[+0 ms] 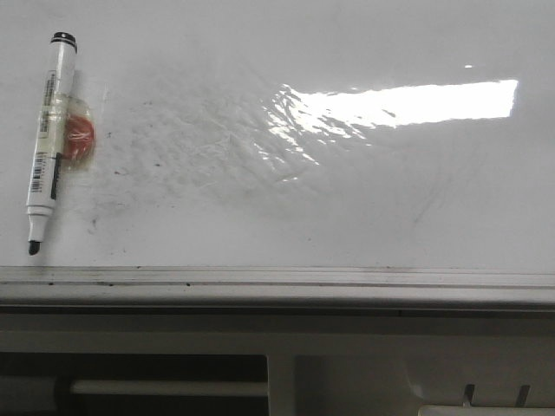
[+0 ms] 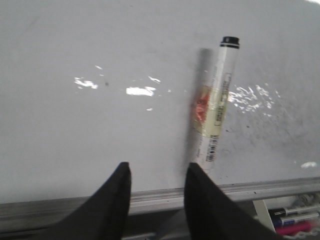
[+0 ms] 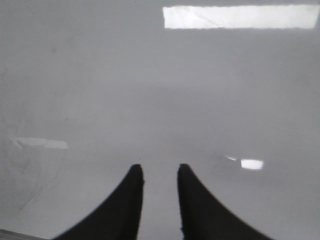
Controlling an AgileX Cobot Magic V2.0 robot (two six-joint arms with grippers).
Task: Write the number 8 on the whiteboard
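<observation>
Whiteboard [image 1: 347,217] bearing no drawn 8; marker [image 1: 50,139] lying on it.

Marker is resting uncapped at the board's left side in the front view, tip toward the grey rail [image 1: 277,279], clear tape and a red patch [image 1: 80,139] beside its barrel. Left gripper [image 2: 157,172] is hovering with fingers spread, holding nothing, near the marker's tip end. Right gripper [image 3: 160,172] is hovering over bare board, fingers apart, holding nothing.

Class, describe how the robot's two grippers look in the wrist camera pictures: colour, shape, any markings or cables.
Both the left gripper and the right gripper show two matte black fingers, broad at the base and curving to narrow, rounded tips. No markings, labels or cables show on them. The arms themselves are out of view.
</observation>
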